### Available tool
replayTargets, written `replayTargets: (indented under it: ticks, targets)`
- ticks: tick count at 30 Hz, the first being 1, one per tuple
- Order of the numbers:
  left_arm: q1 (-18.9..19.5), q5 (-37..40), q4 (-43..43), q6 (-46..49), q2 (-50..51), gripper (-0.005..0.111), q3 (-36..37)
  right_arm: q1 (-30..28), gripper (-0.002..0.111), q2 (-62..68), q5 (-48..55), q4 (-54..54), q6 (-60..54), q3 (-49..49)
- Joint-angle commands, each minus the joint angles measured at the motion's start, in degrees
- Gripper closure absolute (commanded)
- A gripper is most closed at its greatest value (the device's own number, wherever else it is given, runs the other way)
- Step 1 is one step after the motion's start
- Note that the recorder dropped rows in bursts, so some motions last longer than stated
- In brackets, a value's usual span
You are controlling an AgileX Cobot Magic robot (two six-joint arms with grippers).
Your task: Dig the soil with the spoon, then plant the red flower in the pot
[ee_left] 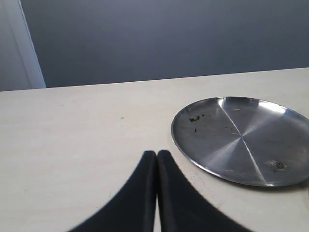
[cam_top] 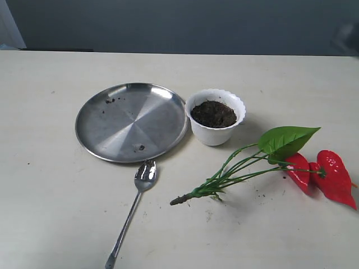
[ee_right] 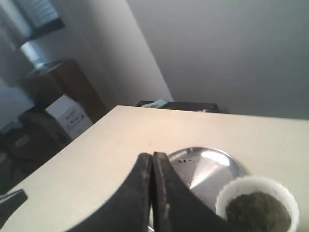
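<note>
The left jaws are pressed tight together with nothing between them. Past their tips I see bare tabletop and, close by, the steel plate. The right jaws are clenched too, and empty. Their camera looks over them at the pot with the soil in it.

In the wide view the left arm does not show, so I think it is parked back from the things, waiting to start. The right arm is a moving blur at the top right corner.

The pot stands a little right of the middle of that frame, upright and filled nearly to its wavy rim. It is right beside the plate, and I cannot tell if they touch. The plate lies flat at centre left with a few dark crumbs on it. My guess is that it sits there to catch the soil I dig out.

The spoon lies flat just below the plate. Its bowl is by the plate's rim and its handle points to the lower edge of the frame. I think the free handle is the easy part to grab.

The red flower lies on its side at the lower right, apart from the pot. Its stem end points toward the middle, so the stems are free to pick up.
</note>
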Motion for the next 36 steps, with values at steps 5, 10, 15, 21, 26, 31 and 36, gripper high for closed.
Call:
replayTargets:
  ticks: [5,10,15,21,26,31,36]
  targets:
    - [-0.16,0.07,0.0,-0.22,-0.3,0.106,-0.21,16.16,0.109,34.57,-5.07,-2.38,-1.74,-42.25]
    - [-0.16,0.07,0.0,-0.22,-0.3,0.106,-0.21,27.05,0.109,40.81,40.43,-2.38,-3.45,-47.07]
    - [-0.16,0.07,0.0,-0.22,-0.3,0.106,-0.21,30.69,0.109,46.83,62.34,-2.38,-34.29,-47.1]
    - [-0.16,0.07,0.0,-0.22,-0.3,0.106,-0.21,33.19,0.109,51.35,94.09,31.6,-74.86,-46.56]
    - [-0.16,0.07,0.0,-0.22,-0.3,0.106,-0.21,32.57,0.109,53.38,93.85,77.83,-119.29,-44.96]
    - [-0.16,0.07,0.0,-0.22,-0.3,0.106,-0.21,38.02,0.109,55.26,101.52,122.52,-186.66,-41.61]
    - [-0.16,0.07,0.0,-0.22,-0.3,0.106,-0.21,45.79,0.109,59.38,109.33,127.15,-213.17,-41.36]
